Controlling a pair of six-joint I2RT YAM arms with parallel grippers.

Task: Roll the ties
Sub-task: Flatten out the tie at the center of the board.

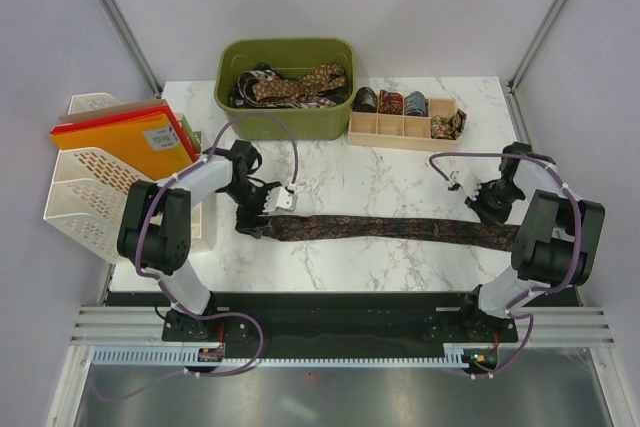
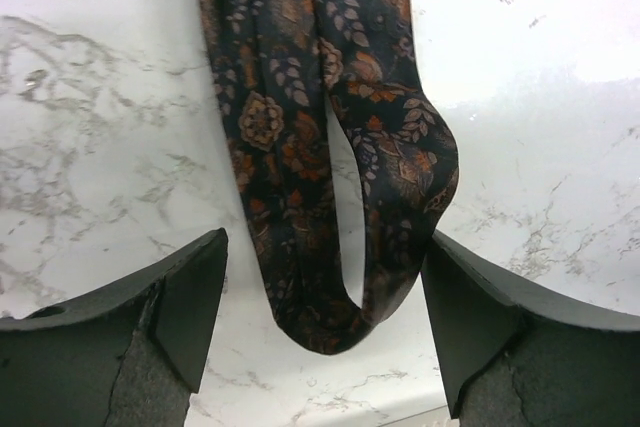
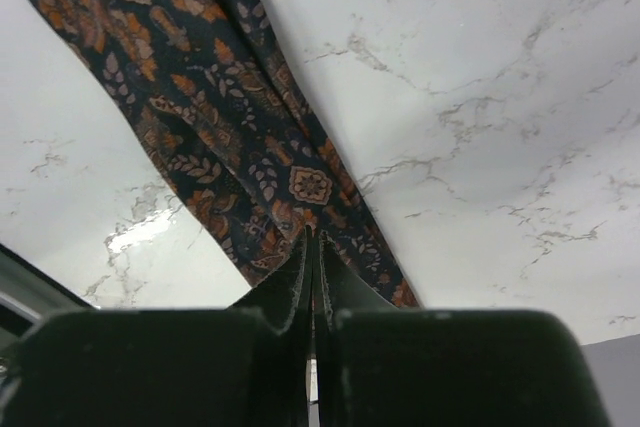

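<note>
The tie (image 1: 380, 228) lies along the tabletop's (image 1: 400, 167) near edge. Left fingers (image 2: 185, 302) stand apart astride its folded end; right fingers (image 3: 345, 292) are pinched together on its other end.

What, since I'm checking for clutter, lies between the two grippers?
Only the tie, stretched along the table from left gripper to right gripper; the top view shows it.

Marble table (image 1: 380, 177) with tie (image 1: 400, 228), bin (image 1: 250, 125), tray (image 1: 400, 138)
</note>
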